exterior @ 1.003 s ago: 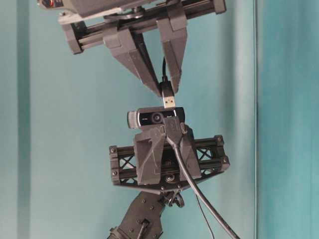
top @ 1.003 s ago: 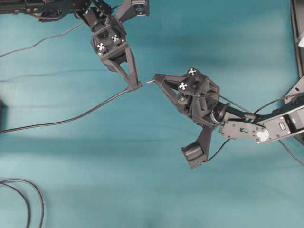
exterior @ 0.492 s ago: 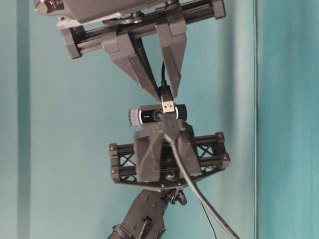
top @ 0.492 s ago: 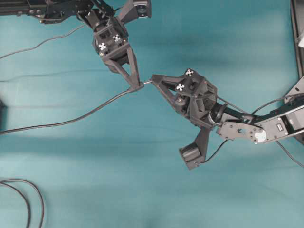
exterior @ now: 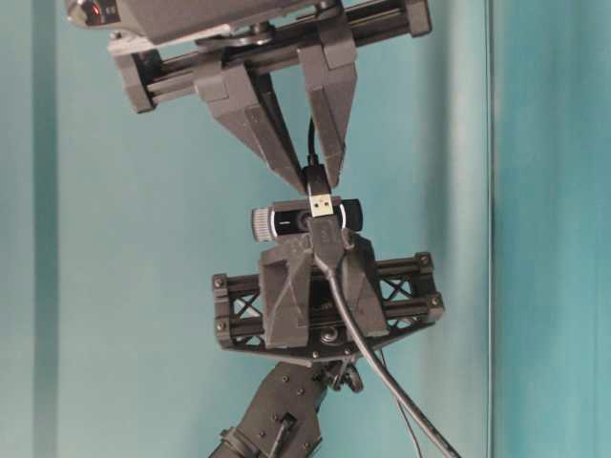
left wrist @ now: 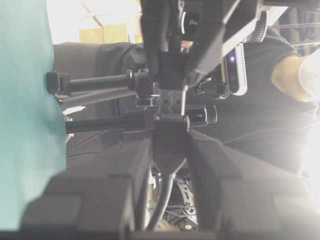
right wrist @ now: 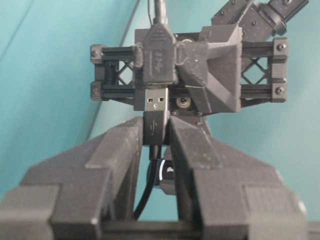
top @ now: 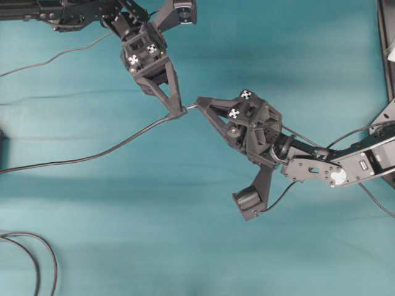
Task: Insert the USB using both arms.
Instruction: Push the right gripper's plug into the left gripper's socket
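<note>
The USB [top: 192, 106] is a dark plug with a silver metal tip, and my right gripper [top: 200, 102] is shut on its body. In the right wrist view its tip [right wrist: 156, 101] shows both square holes and meets the mouth of the dark socket end [right wrist: 156, 60]. My left gripper [top: 179, 111] is shut on that socket end [left wrist: 170, 137]. Fingertips of the two grippers nearly touch above the table's middle. From table level the USB [exterior: 323, 203] points straight down onto the socket end [exterior: 327, 243], with most of the metal tip showing.
The socket's grey cable [top: 92, 154] trails left across the teal table [top: 185, 246]. A looped cable [top: 43, 246] lies at the front left and a thin one [top: 49, 57] at the back left. A dark frame [top: 386, 49] borders the right edge.
The gap between the two grippers has closed: the right gripper brought the USB left to the socket's mouth. Both grips are unchanged.
</note>
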Available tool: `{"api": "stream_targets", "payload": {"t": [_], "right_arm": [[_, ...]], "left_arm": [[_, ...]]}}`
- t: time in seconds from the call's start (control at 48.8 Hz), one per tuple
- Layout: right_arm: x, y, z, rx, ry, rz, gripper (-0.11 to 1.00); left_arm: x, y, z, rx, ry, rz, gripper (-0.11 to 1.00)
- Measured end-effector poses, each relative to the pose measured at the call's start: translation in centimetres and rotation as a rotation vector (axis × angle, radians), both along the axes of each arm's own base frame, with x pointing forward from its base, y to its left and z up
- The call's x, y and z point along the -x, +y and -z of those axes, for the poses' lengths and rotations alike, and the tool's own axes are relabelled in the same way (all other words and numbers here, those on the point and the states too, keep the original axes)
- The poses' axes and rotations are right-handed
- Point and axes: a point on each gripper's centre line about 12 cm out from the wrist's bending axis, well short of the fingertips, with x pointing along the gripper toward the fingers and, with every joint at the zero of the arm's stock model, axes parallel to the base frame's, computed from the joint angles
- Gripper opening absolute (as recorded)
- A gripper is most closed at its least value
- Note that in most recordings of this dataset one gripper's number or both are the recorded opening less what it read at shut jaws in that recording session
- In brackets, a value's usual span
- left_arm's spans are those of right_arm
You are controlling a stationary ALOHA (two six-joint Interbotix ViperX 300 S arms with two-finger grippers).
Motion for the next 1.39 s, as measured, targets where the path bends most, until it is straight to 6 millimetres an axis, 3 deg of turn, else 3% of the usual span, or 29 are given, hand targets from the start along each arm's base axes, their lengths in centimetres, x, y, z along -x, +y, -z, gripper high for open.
{"api": "stream_targets", "payload": {"t": [1.393], "right_arm": [[-1.0,1.0,0.4,0.003,0.042,-0.066,0.21]], "left_arm": [[-1.0,-0.3,0.0,-0.006,-0.019,0.028,0.22]]}}
